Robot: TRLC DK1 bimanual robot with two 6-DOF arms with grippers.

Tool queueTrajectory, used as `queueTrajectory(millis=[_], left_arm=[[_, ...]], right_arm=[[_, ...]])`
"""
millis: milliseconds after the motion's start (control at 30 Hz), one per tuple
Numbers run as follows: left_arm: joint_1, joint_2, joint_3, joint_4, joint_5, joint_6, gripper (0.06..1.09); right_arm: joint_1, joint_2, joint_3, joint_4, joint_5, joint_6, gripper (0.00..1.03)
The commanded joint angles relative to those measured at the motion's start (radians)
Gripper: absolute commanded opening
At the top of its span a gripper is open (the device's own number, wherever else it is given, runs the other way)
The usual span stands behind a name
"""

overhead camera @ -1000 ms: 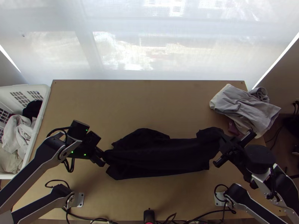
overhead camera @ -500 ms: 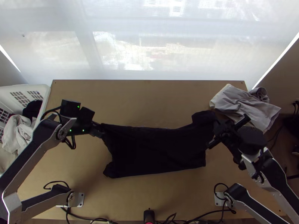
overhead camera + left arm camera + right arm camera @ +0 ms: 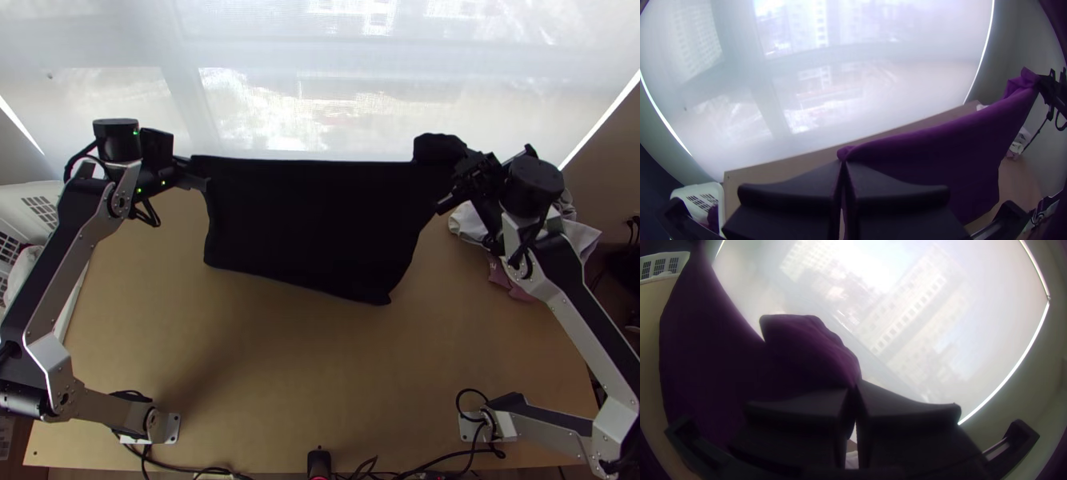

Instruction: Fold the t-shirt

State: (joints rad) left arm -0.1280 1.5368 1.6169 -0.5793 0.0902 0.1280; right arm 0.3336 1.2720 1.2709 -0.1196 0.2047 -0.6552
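t-shirt [image 3: 312, 224] hangs between left gripper [image 3: 843, 163] and right gripper [image 3: 855, 389], both clenched on its upper corners. best lowered slowly, tension even, bottom edge landing flat first.

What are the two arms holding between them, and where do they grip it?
A dark t-shirt, pinched at its two upper corners, one in the left tool, the other in the right tool.

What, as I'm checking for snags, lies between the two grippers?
The dark t-shirt, stretched from the left gripper to the right gripper, in the top view.
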Motion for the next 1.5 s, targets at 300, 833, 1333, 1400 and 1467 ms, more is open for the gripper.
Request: queueTrajectory(millis=[300, 833, 1333, 1400, 1467], left_arm=[[-0.096, -0.067, -0.114, 0.182, -0.144, 0.073, 0.09], [-0.478, -0.659, -0.899, -0.039, -0.136, 0.136, 0.09], [-0.562, -0.621, -1.011, -0.243, -0.061, 0.128, 0.85], [-0.504, -0.566, -0.976, -0.231, -0.061, 0.114, 0.93], [-0.438, -0.501, -0.924, -0.209, -0.061, 0.093, 0.97]], right_arm=[[-0.047, 0.158, 0.143, 0.037, -0.011, 0.019, 0.03], [0.102, -0.369, -0.308, -0.365, -0.024, 0.025, 0.03], [0.249, -0.605, -0.574, -0.620, -0.024, 0.026, 0.40], [0.243, -0.634, -0.593, -0.635, -0.021, 0.029, 0.58], [0.219, -0.658, -0.602, -0.649, -0.019, 0.029, 0.77]])
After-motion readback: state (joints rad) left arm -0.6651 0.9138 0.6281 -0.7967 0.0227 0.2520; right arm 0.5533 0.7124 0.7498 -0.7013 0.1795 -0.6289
